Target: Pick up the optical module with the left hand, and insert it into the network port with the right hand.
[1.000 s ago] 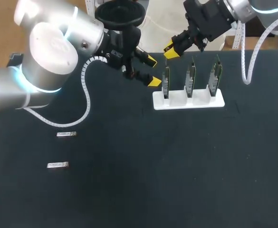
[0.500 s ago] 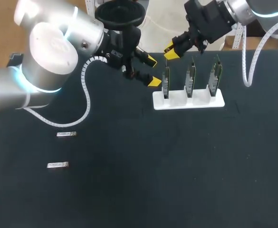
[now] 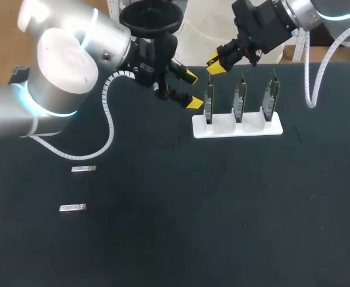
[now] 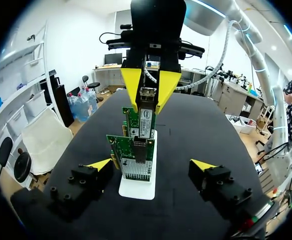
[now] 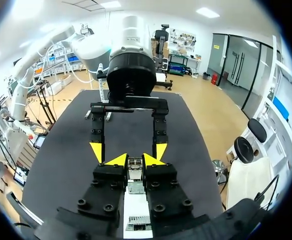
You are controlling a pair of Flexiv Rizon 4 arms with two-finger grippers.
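- Nothing visibly shifts since half a second ago: both arms and every object sit where they were.
- We see a dark desk [image 3: 175, 239] carrying a white holder [image 3: 237, 127] near its far edge, with three green network cards [image 3: 240, 98] standing upright in it.
- Our right gripper [image 4: 146, 92] is clamped on the optical module [image 4: 146, 119], which hangs upright directly above the network port [image 4: 140, 149] of the end card nearest our left gripper [image 3: 191, 89].
- That left gripper hovers just beside the card, fingers spread wide and holding nothing.
- Two spare modules [image 3: 83, 169] lie flat near the desk's left edge, well apart from the holder.
- We cannot tell whether the module's lower end has entered the port; in the head view the right fingers hide most of it.
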